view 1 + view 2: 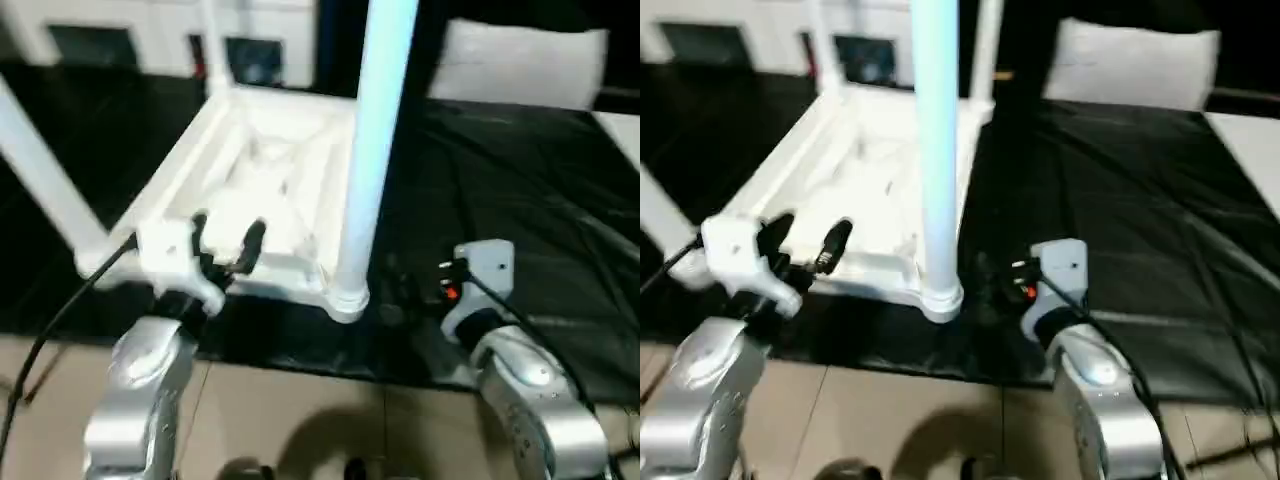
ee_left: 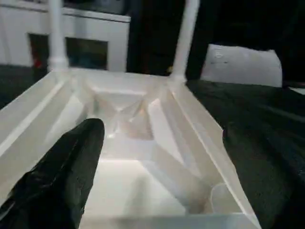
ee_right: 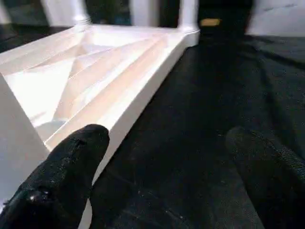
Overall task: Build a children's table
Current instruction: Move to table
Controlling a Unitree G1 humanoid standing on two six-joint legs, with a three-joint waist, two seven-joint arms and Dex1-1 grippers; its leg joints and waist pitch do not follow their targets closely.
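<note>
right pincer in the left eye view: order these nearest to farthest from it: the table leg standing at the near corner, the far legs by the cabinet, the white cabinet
1. Near-corner leg: upright just left of the right pincer.
2. Far legs: at the tabletop's far edge.
3. White cabinet: beyond the tabletop, against the back.

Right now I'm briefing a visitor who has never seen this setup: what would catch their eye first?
The upturned white tabletop on the black cloth, ribbed underside up, with white legs standing in its corner sockets; the nearest leg rises out of frame. In front, the left pincer hangs open over the tabletop's near edge, and the right pincer is open over the cloth beside it.
</note>
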